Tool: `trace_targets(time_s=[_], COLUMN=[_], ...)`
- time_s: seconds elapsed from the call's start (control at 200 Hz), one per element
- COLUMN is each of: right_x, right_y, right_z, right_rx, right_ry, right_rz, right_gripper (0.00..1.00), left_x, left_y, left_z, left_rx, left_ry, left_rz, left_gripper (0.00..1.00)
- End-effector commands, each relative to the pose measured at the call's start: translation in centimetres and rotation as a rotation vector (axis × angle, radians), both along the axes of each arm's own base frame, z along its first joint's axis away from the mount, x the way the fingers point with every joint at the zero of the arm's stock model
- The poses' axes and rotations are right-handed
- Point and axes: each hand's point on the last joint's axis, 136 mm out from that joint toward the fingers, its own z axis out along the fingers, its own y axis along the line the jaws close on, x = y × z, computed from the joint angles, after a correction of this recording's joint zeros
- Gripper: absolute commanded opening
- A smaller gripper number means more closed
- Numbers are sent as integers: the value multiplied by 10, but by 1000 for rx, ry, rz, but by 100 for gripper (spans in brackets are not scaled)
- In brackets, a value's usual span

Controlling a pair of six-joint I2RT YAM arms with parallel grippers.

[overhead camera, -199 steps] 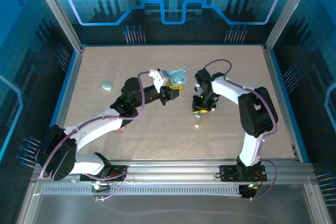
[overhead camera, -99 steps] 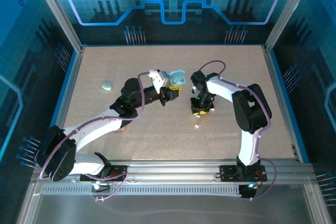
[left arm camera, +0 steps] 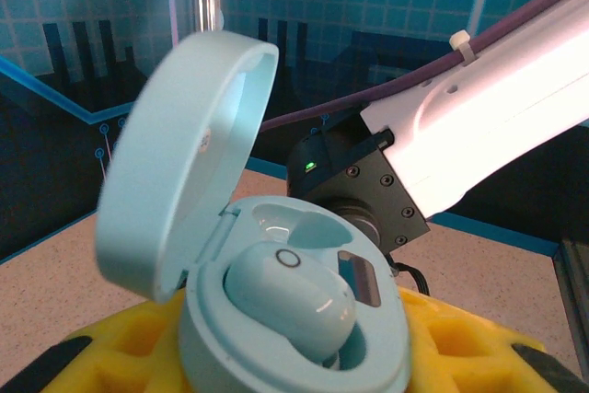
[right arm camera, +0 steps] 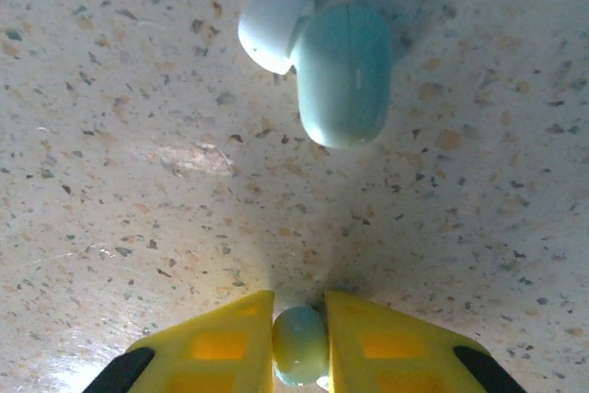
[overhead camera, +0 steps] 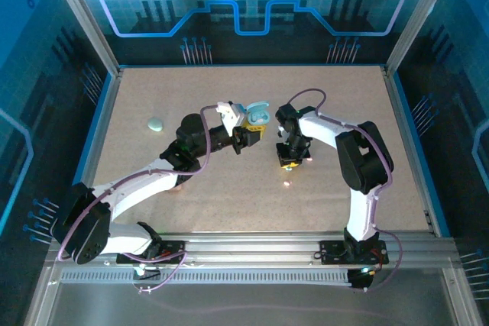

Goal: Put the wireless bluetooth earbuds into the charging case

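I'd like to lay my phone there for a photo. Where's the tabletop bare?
Bare: the table's far strip along the back edge, its right side beyond the right arm, and the near strip before the arm bases. Crowded: the middle, around the charging case, the right fingers pinching one earbud, and a loose earbud.
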Motion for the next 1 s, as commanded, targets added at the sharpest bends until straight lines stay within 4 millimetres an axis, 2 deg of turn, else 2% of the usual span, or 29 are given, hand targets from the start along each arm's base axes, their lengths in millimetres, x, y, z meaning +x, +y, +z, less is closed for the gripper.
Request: trace_targets(time_s=[0.0, 0.23, 0.49, 0.725, 0.881, 0.996], right_x=[0, 5, 8, -3, -15, -24], right_y=[3, -2, -4, 4, 13, 20], right_z=[28, 84, 175, 251, 284, 299], right_rx=[20, 121, 337, 573, 714, 794], right_ry=[-63, -199, -386, -495, -519, -514], right_rz=[14, -45, -109, -91, -47, -10], right_gripper=[20, 19, 20, 21, 21, 21], left_x=[-1, 1, 1, 1, -1, -3], left_y=[6, 3, -6, -15, -22, -26], left_z=[3, 0, -9, -17, -20, -21], left_rx=[-1, -1, 3, -7, -14, -20], left_ry=[-29, -23, 3, 34, 47, 59], left_rz=[20, 10, -33, -89, -130, -163], left_gripper=[35, 35, 35, 35, 35, 35])
